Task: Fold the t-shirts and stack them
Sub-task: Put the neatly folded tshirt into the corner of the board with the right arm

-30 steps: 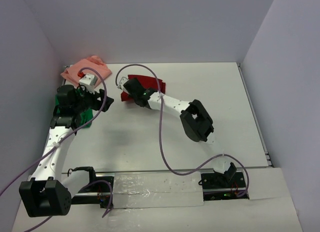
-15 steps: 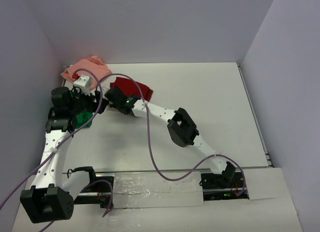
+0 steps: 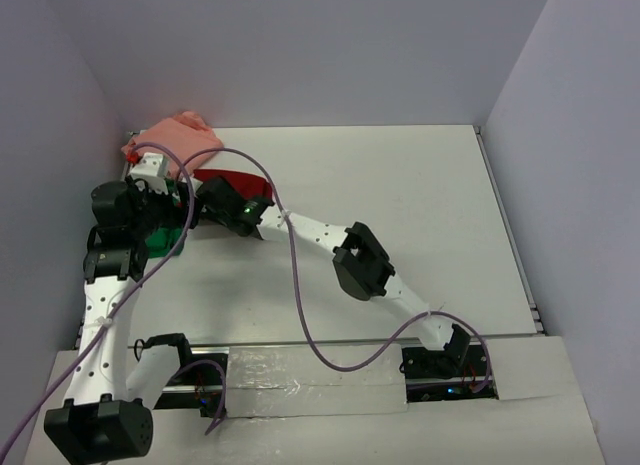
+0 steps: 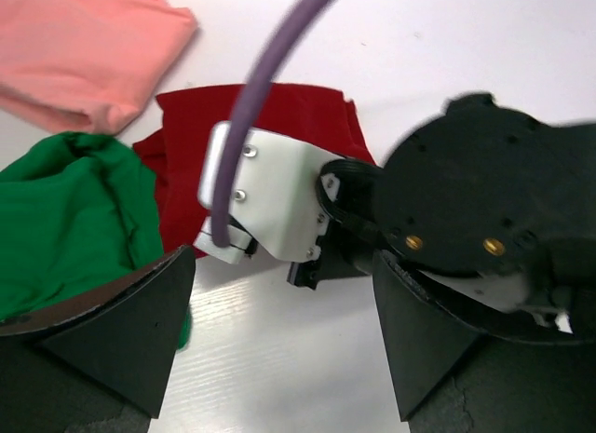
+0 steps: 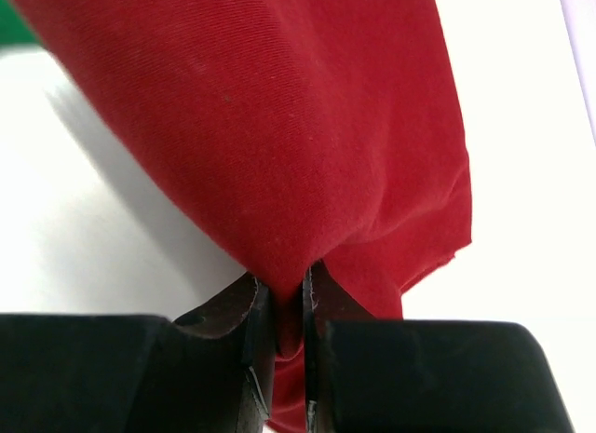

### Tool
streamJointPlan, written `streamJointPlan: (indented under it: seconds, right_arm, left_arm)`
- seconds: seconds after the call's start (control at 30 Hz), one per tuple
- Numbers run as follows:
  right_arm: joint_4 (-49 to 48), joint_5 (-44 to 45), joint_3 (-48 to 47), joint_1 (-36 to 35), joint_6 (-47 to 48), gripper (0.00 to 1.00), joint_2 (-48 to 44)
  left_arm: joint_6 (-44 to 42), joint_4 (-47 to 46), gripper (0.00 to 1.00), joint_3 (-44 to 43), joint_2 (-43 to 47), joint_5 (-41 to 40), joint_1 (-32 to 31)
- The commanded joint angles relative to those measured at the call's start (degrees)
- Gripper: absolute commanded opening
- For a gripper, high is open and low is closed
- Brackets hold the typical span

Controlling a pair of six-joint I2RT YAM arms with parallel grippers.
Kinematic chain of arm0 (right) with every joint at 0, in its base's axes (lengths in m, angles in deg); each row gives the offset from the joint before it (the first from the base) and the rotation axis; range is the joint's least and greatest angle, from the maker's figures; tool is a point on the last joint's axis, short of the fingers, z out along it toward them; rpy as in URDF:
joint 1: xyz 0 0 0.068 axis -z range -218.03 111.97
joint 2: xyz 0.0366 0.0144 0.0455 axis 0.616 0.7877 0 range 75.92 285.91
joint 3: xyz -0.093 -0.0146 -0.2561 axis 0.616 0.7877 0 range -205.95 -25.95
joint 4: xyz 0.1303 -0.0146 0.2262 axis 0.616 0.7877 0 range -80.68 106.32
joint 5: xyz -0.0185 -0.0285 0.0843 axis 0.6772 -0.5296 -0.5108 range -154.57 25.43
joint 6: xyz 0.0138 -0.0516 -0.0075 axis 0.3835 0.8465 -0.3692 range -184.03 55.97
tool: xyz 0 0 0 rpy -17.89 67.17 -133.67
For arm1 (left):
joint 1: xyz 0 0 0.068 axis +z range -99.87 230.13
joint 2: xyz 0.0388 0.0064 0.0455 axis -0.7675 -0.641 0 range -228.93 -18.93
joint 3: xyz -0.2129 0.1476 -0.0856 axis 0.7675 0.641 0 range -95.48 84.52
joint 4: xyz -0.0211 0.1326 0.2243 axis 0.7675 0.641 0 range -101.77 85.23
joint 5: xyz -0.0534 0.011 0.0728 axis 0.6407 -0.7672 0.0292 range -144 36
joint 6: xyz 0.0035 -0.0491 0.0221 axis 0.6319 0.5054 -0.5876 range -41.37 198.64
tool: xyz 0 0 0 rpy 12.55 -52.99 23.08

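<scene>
Over the last second the right gripper [image 5: 287, 307], its jaws pinched tight on a fold of the dark red t-shirt [image 3: 235, 178], has hauled it across the bench [image 3: 430, 205] toward nine o'clock, so it now lies just beside the bright green t-shirt [image 4: 65, 209], with the salmon pink t-shirt [image 3: 176, 135] at eleven o'clock. Stacking looks imminent. The left gripper [image 4: 279, 340] hovers above, jaws spread wide and empty. White bench, pale lilac walls [image 3: 300, 45].

Three shirts clustered at the table's [image 3: 420, 215] far left, back t-shirt [image 3: 178, 135] in the corner, middle t-shirt [image 3: 238, 179] just right and nearer, near t-shirt [image 4: 65, 228] nearest, partly under the left arm [image 3: 105, 285].
</scene>
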Motion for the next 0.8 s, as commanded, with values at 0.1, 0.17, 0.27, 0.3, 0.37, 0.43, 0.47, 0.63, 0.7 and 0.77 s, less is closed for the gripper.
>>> streamJointPlan:
  seconds: [0.1,0.17,0.27,0.3,0.37,0.43,0.47,0.63,0.7,0.77]
  right_arm:
    - [-6.7,-5.0,-0.2,-4.9,-4.2,0.00,0.5]
    - [-5.9,-5.3,-1.1,-4.9,-4.6,0.00,1.2]
    - [-7.0,-5.3,1.6,-4.8,-4.6,0.00,0.8]
    - [-7.6,-5.1,2.4,-4.8,-4.5,0.00,0.5]
    - [-7.5,-5.4,2.3,-4.5,-4.7,0.00,1.1]
    - [-7.3,-5.1,0.8,-4.4,-5.0,0.00,2.7]
    - [-6.3,-5.4,-1.7,-4.3,-4.9,0.00,3.6]
    - [-4.6,-7.3,-5.2,-4.6,-5.0,0.00,7.0]
    - [-4.7,-8.4,-4.3,-4.9,-5.2,0.34,7.0]
    - [-5.3,-8.8,-1.3,-5.0,-6.2,0.69,5.4]
  left_arm:
    - [8.8,-12.2,0.88,-1.8,7.5,-19.4,0.3]
    - [8.9,-14.8,0.88,-2.0,9.7,-28.7,0.4]
    - [6.1,-13.4,0.89,-8.8,10.3,-36.8,0.5]
    - [5.5,-12.5,0.89,-10.9,9.9,-37.9,0.5]
    - [3.9,-11.2,0.89,-16.1,10.4,-40.2,0.5]
    - [3.0,-9.6,0.89,-21.1,10.7,-40.5,0.5]
    - [3.0,-8.4,0.89,-23.2,10.5,-40.5,0.5]
    - [2.8,-1.9,0.89,-32.2,11.6,-37.4,0.5]
    - [3.2,1.5,0.89,-35.0,11.7,-36.5,0.5]
    - [4.3,4.3,0.89,-38.6,11.6,-34.8,0.5]
